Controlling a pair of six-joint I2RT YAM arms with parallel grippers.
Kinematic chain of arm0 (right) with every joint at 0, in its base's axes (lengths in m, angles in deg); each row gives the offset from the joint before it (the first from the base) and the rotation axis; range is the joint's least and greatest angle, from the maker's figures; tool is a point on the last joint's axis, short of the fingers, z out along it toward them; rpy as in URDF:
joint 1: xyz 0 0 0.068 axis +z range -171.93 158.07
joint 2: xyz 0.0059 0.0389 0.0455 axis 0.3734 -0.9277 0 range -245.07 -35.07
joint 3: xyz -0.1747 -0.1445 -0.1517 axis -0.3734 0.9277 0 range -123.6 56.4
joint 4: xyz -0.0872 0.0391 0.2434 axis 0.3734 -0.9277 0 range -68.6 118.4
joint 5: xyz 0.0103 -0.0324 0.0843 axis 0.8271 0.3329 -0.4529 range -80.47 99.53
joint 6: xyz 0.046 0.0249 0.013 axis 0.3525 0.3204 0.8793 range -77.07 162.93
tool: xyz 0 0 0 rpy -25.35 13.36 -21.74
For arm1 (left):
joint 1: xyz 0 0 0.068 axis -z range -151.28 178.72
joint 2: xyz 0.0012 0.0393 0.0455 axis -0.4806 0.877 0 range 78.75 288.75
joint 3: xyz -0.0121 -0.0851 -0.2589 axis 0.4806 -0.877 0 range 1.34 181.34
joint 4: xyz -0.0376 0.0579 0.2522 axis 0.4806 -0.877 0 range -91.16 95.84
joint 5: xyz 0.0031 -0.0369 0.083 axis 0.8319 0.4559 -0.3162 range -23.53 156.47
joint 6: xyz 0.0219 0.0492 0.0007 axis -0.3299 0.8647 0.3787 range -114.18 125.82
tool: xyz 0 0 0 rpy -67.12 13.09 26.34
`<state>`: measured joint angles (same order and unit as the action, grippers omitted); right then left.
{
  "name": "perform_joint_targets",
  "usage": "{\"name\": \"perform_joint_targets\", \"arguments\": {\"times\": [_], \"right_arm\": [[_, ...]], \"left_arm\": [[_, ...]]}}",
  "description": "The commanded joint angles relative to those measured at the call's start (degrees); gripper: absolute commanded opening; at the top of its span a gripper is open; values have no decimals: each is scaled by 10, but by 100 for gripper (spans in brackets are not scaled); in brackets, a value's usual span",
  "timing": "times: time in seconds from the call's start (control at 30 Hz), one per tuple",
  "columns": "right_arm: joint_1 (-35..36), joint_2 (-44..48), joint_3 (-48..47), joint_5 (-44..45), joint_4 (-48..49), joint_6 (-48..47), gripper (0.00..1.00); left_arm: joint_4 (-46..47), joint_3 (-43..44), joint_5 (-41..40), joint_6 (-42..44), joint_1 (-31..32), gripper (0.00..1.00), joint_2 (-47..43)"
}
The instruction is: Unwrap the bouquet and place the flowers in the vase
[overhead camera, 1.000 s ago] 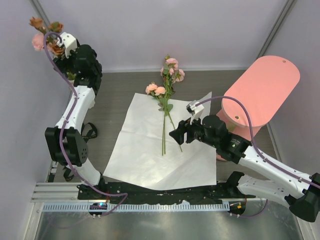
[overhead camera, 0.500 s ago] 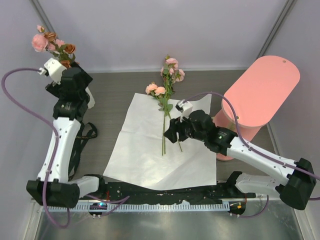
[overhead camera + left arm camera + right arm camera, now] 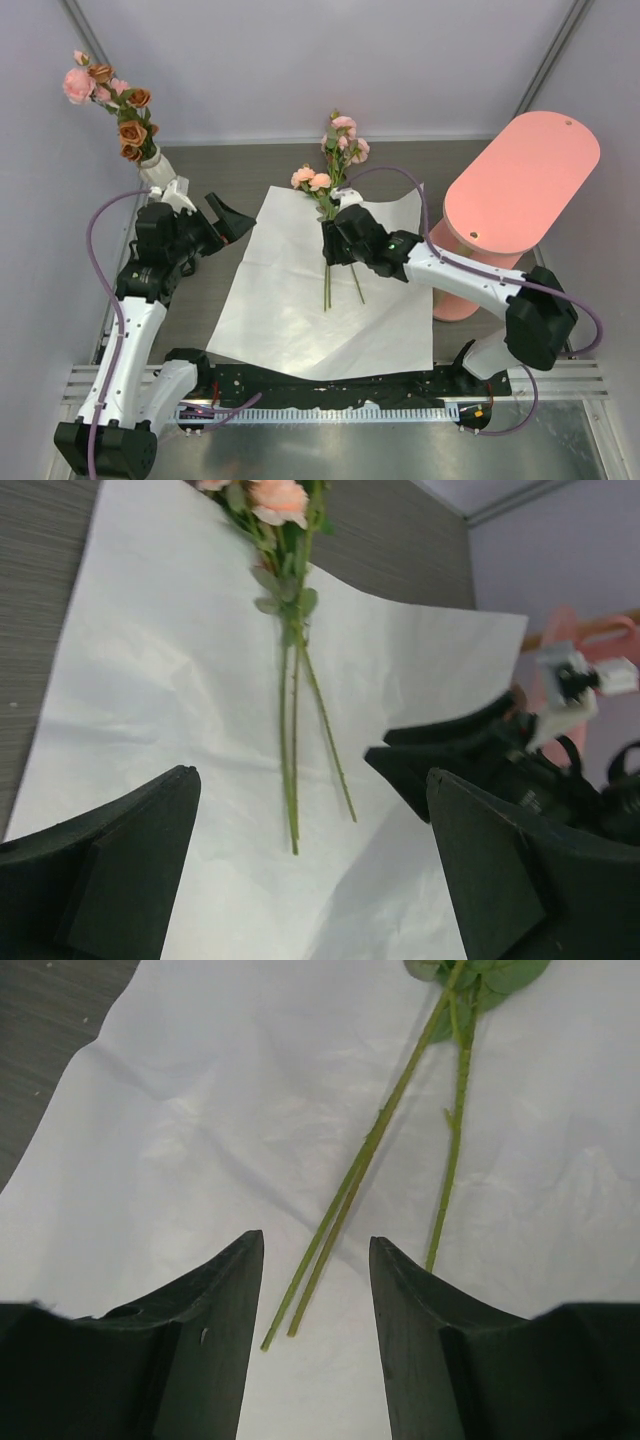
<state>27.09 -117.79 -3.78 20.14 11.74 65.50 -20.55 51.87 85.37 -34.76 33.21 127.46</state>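
L gripper (image 3: 224, 220) wide open, empty; R gripper (image 3: 326, 244) jaws parted over flowers (image 3: 326, 282) on paper (image 3: 275, 300); vase (image 3: 160, 172) at 10 o'clock.

Flowers (image 3: 320, 183) on paper (image 3: 290, 300) — vase (image 3: 157, 171) far left, stand (image 3: 520, 180) right

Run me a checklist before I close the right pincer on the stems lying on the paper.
1. Right pincer open: ok.
2. Stems inside its gap: ok for two. The third ends at one finger's edge: cannot tell.
3. Pincer low enough to grip: no, it is still too high over the paper.
4. Left pincer out of the way: ok. It is open, beside the paper's left edge.
5. Vase upright: ok, with flowers already in it.
6. Room in the vase for more: cannot tell.
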Motion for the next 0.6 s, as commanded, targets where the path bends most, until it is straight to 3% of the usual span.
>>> {"name": "perform_joint_targets", "arguments": {"times": [0.0,0.13,0.27,0.57], "right_arm": [[2,-52,-55,105,6,84,52],[1,-129,-108,148,-7,132,52],[1,-187,-131,186,10,150,36],[-10,-277,-151,233,25,181,29]], "left_arm": [[69,-21,181,-14,0,100,-5],[71,-47,214,-19,3,100,9],[74,-65,231,-20,8,100,0],[51,-85,256,-5,10,100,-35]]}}
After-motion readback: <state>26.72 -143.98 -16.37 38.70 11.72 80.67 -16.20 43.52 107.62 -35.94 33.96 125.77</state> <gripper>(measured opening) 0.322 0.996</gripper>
